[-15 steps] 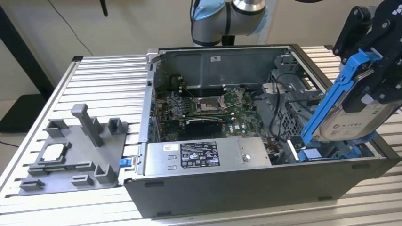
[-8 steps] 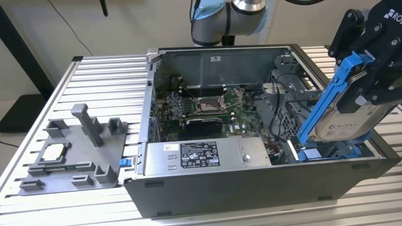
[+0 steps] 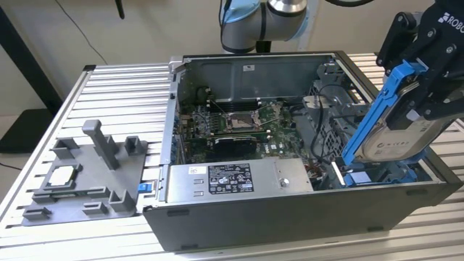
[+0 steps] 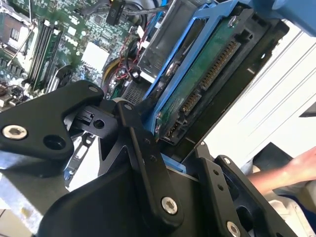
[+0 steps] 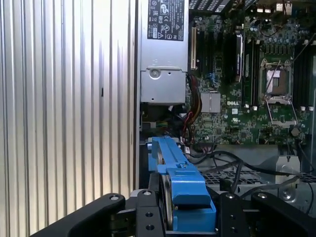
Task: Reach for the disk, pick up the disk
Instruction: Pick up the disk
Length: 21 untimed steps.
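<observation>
Metal, plastic and circuit board, mostly matt.

Dull silver-grey metal on the disk [image 3: 395,128], framed in smooth bright blue plastic; matt black on the gripper [image 3: 427,81] with shiny bolt heads. Dark grey painted sheet metal on the computer case [image 3: 290,217]; ribbed pale aluminium on the table [image 3: 123,87]; matt grey plastic on the fixture [image 3: 83,182]; green board inside.
</observation>
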Available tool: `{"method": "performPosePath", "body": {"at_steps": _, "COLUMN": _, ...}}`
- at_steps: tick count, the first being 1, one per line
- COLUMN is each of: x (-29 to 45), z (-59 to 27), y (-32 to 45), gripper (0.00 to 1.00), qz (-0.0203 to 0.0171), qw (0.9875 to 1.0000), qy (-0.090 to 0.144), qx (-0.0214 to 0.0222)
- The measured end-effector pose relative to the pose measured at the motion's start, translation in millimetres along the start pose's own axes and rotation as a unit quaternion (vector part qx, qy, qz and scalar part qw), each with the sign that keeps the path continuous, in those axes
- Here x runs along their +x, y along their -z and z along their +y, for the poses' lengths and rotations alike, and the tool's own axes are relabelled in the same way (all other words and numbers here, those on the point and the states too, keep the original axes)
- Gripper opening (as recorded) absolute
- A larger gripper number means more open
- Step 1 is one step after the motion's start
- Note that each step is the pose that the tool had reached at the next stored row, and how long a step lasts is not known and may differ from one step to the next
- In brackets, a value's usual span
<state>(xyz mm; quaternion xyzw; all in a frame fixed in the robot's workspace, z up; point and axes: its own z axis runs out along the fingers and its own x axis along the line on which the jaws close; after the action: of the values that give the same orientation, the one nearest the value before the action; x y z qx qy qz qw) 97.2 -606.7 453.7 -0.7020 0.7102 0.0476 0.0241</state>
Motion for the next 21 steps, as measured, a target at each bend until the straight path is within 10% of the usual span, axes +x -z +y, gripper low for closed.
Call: {"method": "performPosePath", "body": {"at_steps": 21, "x": -1.2, "z": -3.6, "y": -6.1, "gripper": 0.0, "qz": -0.0002, "qw": 1.0, "qy": 0.006, "qx": -0.0007}}
